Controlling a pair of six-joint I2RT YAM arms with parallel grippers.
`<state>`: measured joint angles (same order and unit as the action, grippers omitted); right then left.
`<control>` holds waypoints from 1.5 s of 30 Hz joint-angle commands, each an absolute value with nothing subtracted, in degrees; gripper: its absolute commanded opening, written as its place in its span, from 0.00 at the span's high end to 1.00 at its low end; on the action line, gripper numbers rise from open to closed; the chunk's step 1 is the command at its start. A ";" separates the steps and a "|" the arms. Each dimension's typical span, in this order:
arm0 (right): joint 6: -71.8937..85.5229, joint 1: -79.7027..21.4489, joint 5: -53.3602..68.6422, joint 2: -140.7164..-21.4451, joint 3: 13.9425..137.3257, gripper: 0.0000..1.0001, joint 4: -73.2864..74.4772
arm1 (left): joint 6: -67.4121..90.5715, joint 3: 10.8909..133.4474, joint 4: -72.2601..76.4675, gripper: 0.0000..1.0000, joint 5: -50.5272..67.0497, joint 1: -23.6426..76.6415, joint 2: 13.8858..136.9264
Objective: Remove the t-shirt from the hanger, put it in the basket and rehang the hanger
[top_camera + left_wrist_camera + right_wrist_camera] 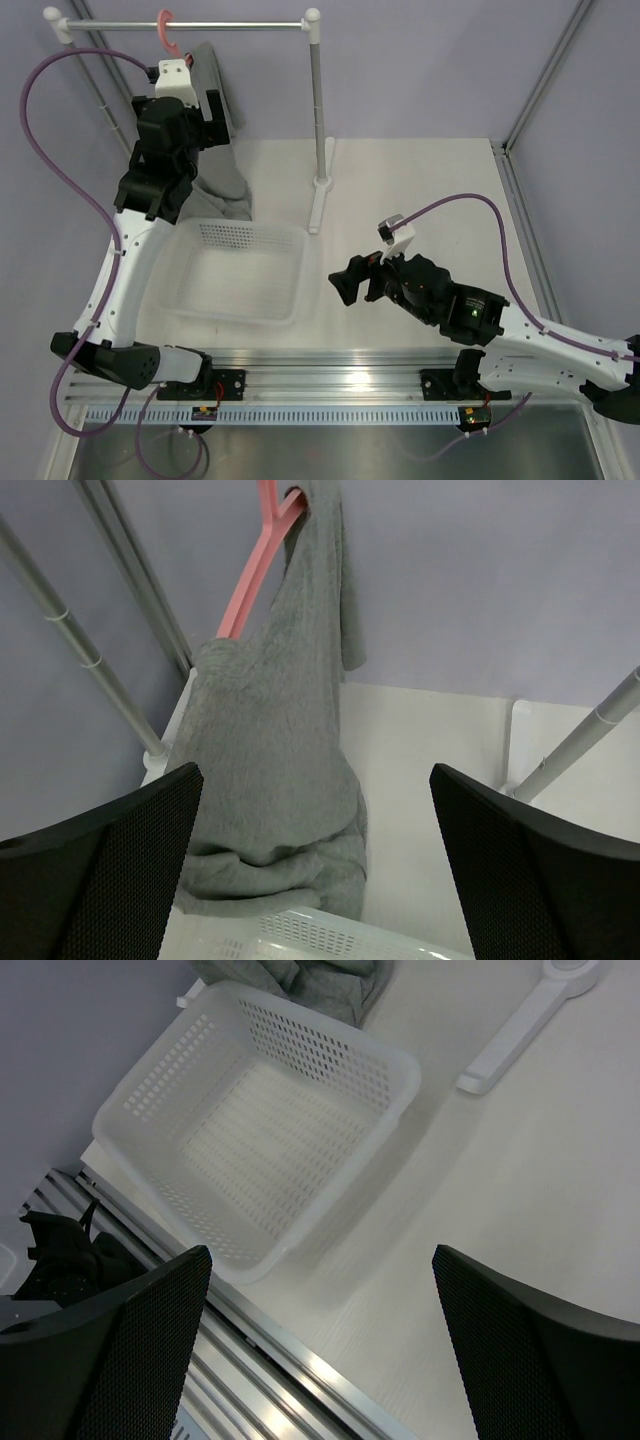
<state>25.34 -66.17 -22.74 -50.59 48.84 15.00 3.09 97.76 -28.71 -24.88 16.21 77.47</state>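
Hovering wide open and empty, the left pincer [315, 775] faces the t-shirt [290, 730] on the hanger [255, 570] at 11 o'clock of the surface [430, 190]: likely the approach step, with pinching cloth and pulling it free next.

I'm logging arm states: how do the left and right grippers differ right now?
The left gripper sits high by the rail, facing the t-shirt on the hanger; the right gripper sits well above the table, facing the basket. The left is close to the t-shirt; the right is far from it. Both are open and empty.
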 commanded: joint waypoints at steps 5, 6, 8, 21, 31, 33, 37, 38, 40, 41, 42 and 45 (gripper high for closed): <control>24.96 -66.53 -19.08 -51.94 52.29 0.01 14.85 | -2.02 98.18 -26.63 0.01 -23.98 12.31 76.20; 24.87 -66.45 -18.72 -52.12 52.56 0.01 15.11 | -2.20 97.83 -26.72 0.01 -24.17 11.96 76.11; 24.61 -66.45 -18.63 -52.82 52.82 0.00 15.38 | -2.81 97.21 -26.63 0.01 -23.04 10.64 75.85; 24.43 -66.45 -19.16 -55.37 53.96 0.01 16.34 | -4.13 96.50 -28.91 0.12 -8.97 2.81 78.30; 24.70 -66.45 -17.93 -55.20 54.05 0.01 16.35 | -5.19 97.65 -29.00 0.38 -9.75 2.02 81.03; 24.70 -66.45 -17.58 -55.20 54.14 0.00 16.52 | -5.19 97.65 -29.09 0.41 -10.46 2.02 81.65; 24.52 -66.45 -17.84 -54.85 53.88 0.01 16.09 | -6.41 97.91 -28.92 0.58 -8.09 1.93 81.74; 24.52 -66.53 -17.58 -54.76 53.79 0.00 16.08 | -6.50 98.26 -28.83 0.69 -8.96 1.93 81.74; 24.61 -66.45 -17.40 -55.02 53.79 0.01 15.91 | -6.85 98.87 -28.92 0.80 -10.10 1.93 81.48; 24.70 -66.53 -17.14 -55.11 53.96 0.00 16.08 | -7.73 99.14 -28.83 0.89 -10.80 1.93 81.39; 24.70 -66.45 -17.05 -55.37 53.96 0.01 16.08 | -8.08 99.49 -28.92 0.93 -11.25 2.02 81.30; 24.70 -66.45 -16.70 -55.89 54.14 0.01 16.00 | -8.61 101.07 -28.83 1.00 -14.67 1.93 81.65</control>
<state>25.30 -66.17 -17.85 -55.48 51.53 16.43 -7.01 96.84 -31.27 -11.46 2.39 81.62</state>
